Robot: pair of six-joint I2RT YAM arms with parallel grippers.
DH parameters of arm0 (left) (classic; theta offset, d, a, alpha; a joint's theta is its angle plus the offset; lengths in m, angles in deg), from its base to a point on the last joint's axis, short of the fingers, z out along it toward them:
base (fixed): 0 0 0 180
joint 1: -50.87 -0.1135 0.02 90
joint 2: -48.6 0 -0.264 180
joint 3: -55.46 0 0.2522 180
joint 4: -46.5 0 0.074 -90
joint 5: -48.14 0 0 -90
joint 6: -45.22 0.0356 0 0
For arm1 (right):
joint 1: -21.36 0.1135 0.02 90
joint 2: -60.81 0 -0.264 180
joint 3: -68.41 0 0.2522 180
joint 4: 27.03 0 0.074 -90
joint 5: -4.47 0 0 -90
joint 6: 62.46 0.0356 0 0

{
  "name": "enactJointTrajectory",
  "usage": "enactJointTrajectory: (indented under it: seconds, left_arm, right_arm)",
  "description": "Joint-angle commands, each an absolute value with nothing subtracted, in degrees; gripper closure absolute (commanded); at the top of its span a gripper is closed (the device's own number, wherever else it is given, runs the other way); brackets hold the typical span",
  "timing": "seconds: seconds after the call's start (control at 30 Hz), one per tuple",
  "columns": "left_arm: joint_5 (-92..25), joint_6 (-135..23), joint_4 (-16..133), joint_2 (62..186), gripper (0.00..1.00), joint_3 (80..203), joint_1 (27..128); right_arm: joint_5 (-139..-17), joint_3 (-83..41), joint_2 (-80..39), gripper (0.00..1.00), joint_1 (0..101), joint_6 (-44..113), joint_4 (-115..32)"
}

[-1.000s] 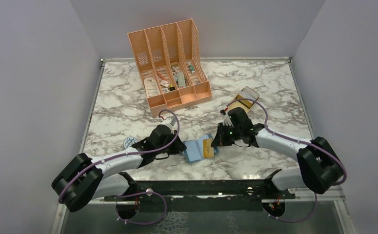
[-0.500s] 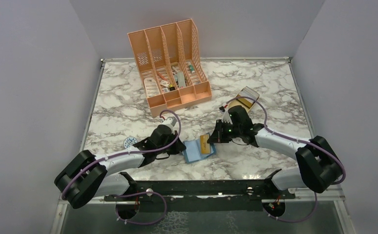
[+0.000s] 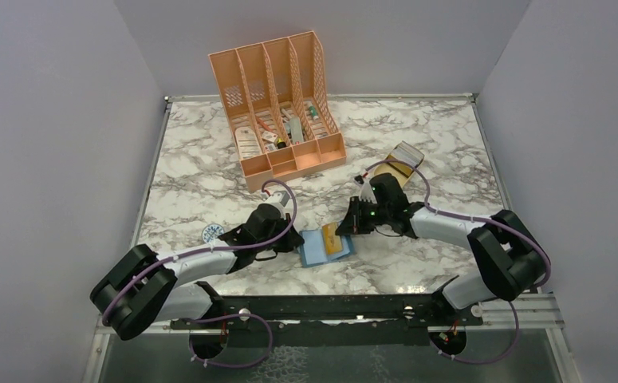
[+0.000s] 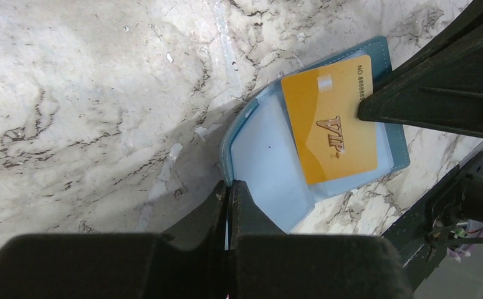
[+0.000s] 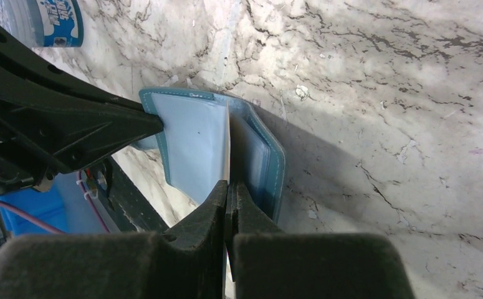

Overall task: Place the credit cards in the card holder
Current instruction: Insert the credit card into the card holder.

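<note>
The teal-blue card holder (image 4: 270, 156) lies open on the marble, its pale blue inside facing up. My left gripper (image 4: 229, 185) is shut on its near-left edge, a thin blue strip showing between the jaws. A gold credit card (image 4: 329, 121) marked VIP lies over the holder's right half, its lower end free. My right gripper (image 5: 230, 185) is shut on that card (image 5: 227, 146), seen edge-on above the holder (image 5: 195, 146). From above, both grippers (image 3: 296, 242) (image 3: 345, 228) meet at the holder (image 3: 315, 250).
A peach desk organizer (image 3: 281, 104) with small items stands at the back. A tan tray (image 3: 401, 159) holding something gold sits behind the right arm. A round blue-white disc (image 3: 212, 233) lies left of the left gripper. The black frame rail (image 3: 321, 307) runs along the near edge.
My left gripper has closed on the holder's edge. My right gripper has carried the gold card leftward, further over the holder.
</note>
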State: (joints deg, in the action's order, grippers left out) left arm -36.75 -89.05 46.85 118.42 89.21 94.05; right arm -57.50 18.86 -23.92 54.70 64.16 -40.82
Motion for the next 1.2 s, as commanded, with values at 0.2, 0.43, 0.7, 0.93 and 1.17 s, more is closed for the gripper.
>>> enactJointTrajectory:
  seconds: [0.2,0.43,0.7,0.93,1.17]
  left_arm:
    - [-36.5,-88.7,44.9,120.1,1.00,88.3,93.8]
    - [-36.2,-89.2,44.4,120.3,1.00,87.9,93.8]
    - [-36.0,-89.0,44.2,120.5,1.00,87.9,93.8]
    - [-35.8,-89.0,44.3,120.6,1.00,88.0,93.8]
    - [-35.0,-90.5,44.1,120.4,1.00,87.7,93.8]
  right_arm:
    - [-52.2,21.2,-23.3,0.99,54.8,66.9,-35.8]
    - [-51.2,21.6,-24.7,0.99,54.8,67.6,-34.6]
    - [-49.4,21.9,-26.0,0.99,54.8,67.2,-34.0]
    - [-50.9,21.2,-27.2,0.99,54.8,66.7,-36.1]
    - [-51.9,22.6,-28.0,0.99,54.8,67.9,-31.9]
